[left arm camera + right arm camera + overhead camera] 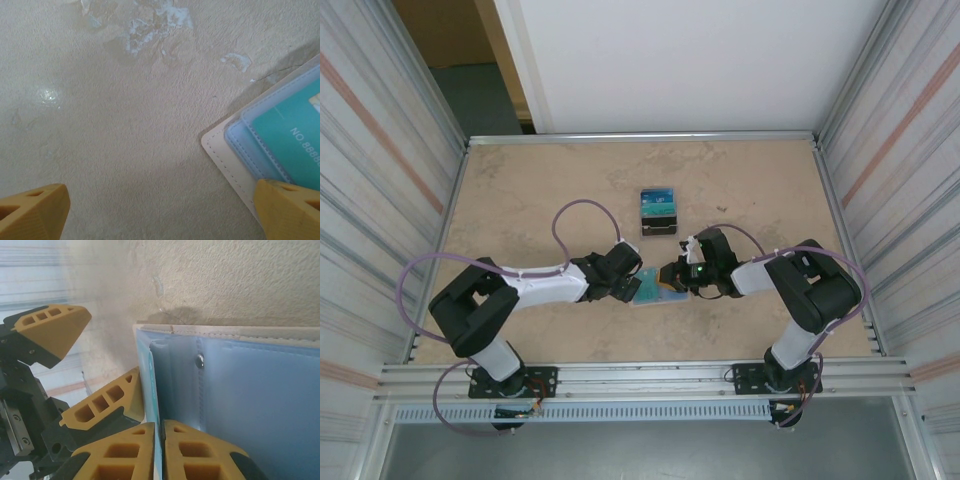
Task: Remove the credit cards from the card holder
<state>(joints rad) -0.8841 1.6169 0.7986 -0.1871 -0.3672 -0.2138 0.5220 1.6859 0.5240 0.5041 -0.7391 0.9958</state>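
Observation:
The card holder (pixel 647 293), pale blue with a white stitched border, lies flat on the table between my two grippers. My right gripper (pixel 670 277) (pixel 161 440) is shut on the edge of the card (pixel 158 405) holder. My left gripper (pixel 631 280) (pixel 162 215) is open over bare table at the holder's (pixel 227 152) corner, with one yellow fingertip (pixel 290 207) on its edge. A teal card (pixel 292 130) marked "NO.8888" sits in a pocket. More teal cards (pixel 659 204) lie stacked farther back.
A dark piece (pixel 659 228) sits at the near end of the card stack. Metal rails edge the beige table (pixel 540 190), and corrugated walls (pixel 380 150) rise on both sides. The left gripper's fingers (pixel 52 330) stand close beside the right gripper in the right wrist view.

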